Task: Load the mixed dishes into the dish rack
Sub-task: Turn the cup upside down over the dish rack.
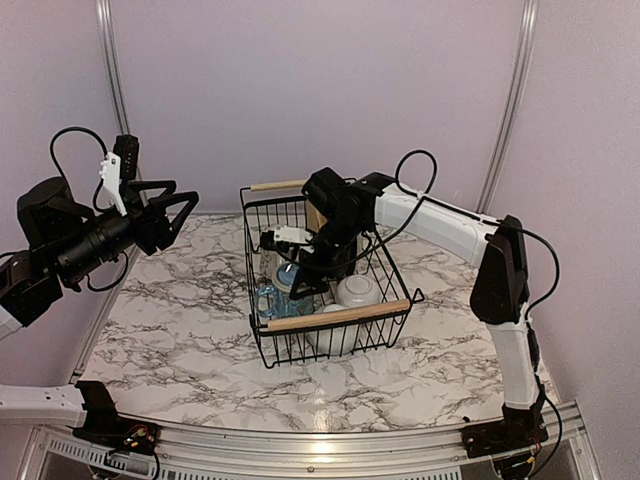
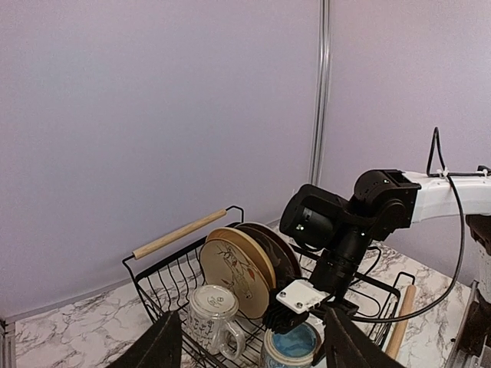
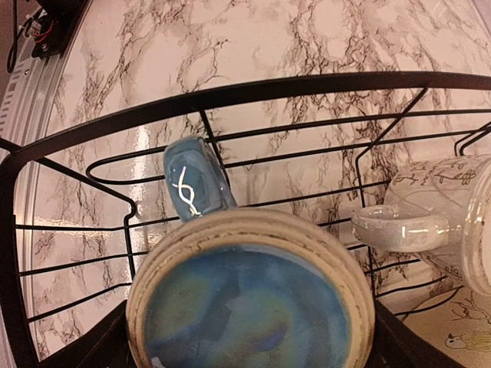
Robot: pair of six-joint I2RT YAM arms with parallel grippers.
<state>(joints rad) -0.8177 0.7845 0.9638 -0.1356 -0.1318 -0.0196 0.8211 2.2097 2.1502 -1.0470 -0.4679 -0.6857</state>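
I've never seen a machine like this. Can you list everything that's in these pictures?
dish rack: one, black wire with two pale wooden handles, middle of the table
plates: at least three visible, tan with a line drawing in front, dark behind, on edge in the rack
blue mug: one, tan foot ring, blue base, upside down in the rack
patterned mug: one, whitish with dark drawings, in the rack beside the blue one
bowls: two, white, in the rack by the near handle
table: one, white and grey marble pattern
left gripper: black, raised left of the rack, open, empty
right gripper: black, inside the rack, jaws wide astride the blue mug; gripping or not, unclear
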